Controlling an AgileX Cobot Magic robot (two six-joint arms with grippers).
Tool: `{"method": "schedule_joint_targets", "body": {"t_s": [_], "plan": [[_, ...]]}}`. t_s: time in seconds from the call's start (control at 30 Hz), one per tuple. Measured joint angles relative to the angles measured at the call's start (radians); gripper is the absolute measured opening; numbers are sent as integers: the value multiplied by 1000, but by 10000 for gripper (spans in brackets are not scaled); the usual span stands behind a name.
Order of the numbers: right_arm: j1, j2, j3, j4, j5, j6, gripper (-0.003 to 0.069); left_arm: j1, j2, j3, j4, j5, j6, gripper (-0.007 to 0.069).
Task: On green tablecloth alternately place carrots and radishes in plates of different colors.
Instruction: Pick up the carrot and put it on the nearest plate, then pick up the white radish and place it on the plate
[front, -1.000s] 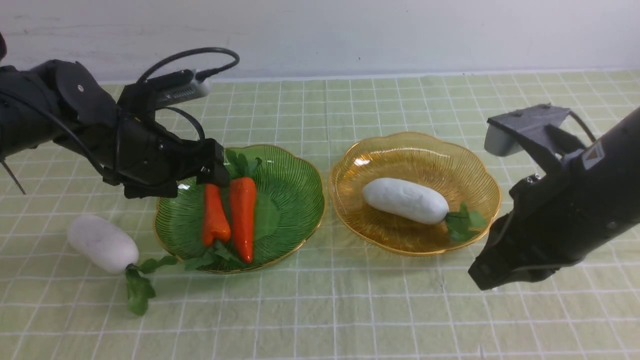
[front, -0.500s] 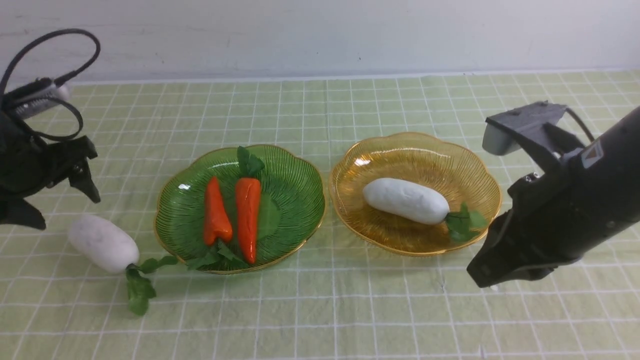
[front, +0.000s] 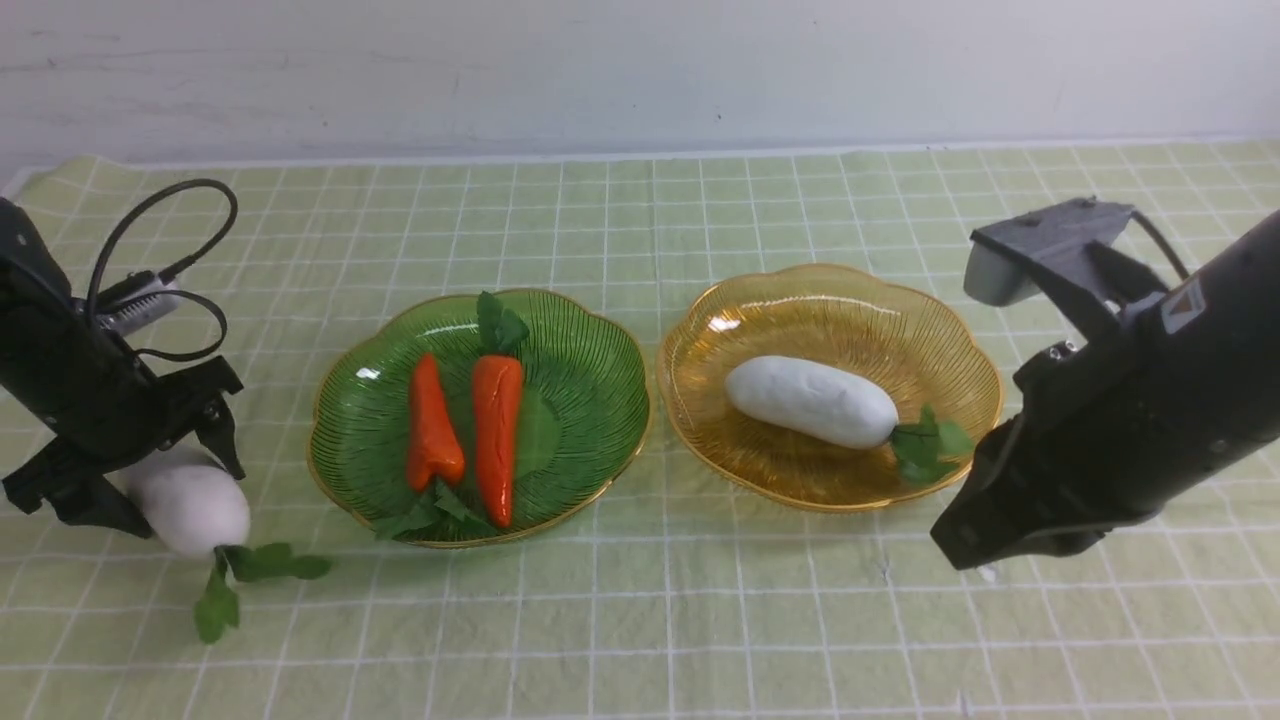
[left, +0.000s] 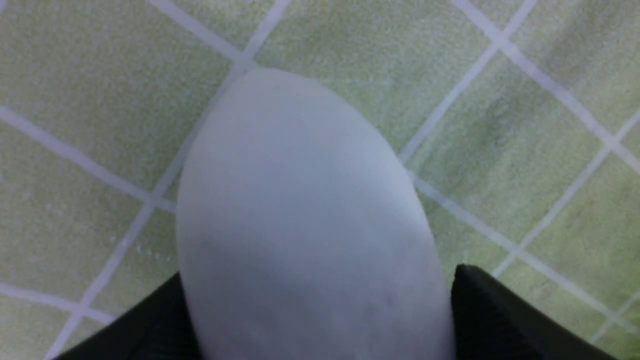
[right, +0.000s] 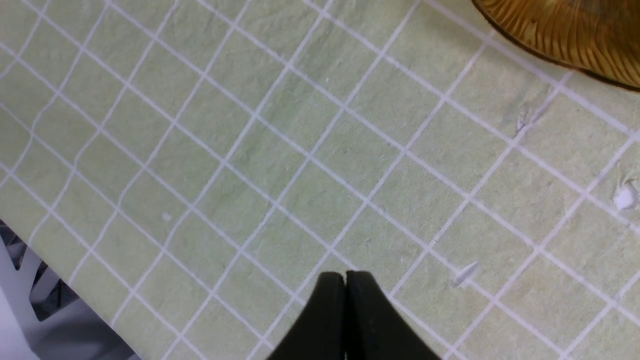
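Observation:
On the green tablecloth (front: 650, 620), the green plate (front: 600, 350) holds two carrots, a short one (front: 432, 425) and a longer one (front: 496, 430). The amber plate (front: 820, 300) holds one white radish (front: 810, 400). A second radish (front: 190, 510) lies on the cloth left of the green plate. My left gripper (front: 180, 495) straddles it, a finger against each side. In the left wrist view the radish (left: 300, 200) fills the gap between the black fingers (left: 500, 310). My right gripper (front: 950, 545) is shut and empty, high over the cloth right of the amber plate, as the right wrist view (right: 345, 275) also shows.
A white wall runs along the back of the table. The table's edge and the floor below (right: 30, 300) show in the right wrist view. Small white flecks (right: 624, 197) lie on the cloth near the amber plate's rim (right: 575, 35).
My left arm left the green plate, swung left and came down around the loose radish. The radish shifted slightly left and its leaves turned. The right arm barely moved.

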Motion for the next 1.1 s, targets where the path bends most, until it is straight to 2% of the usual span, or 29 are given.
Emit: {"method": "schedule_joint_targets", "body": {"t_s": [0.1,0.23,0.33,0.43,0.53,0.9,1.1], "plan": [[0,0,0,0,1,0,-14,0,-4,-25,0,41,45,506],[0,0,0,0,3,0,-14,-1,-38,-177,-10,250,130,506],[0,-4,0,-15,19,0,-14,-21,-60,-278,-55,304,172,506],[0,-39,0,-46,38,11,-14,-89,-72,-379,-153,314,217,506],[0,-86,0,-73,41,36,-14,-197,-70,-403,-214,312,232,506],[0,-409,0,-167,68,175,-14,-618,113,-496,-265,11,150,506],[0,-531,0,-178,79,179,-15,-696,229,-584,-278,-73,154,518]]}}
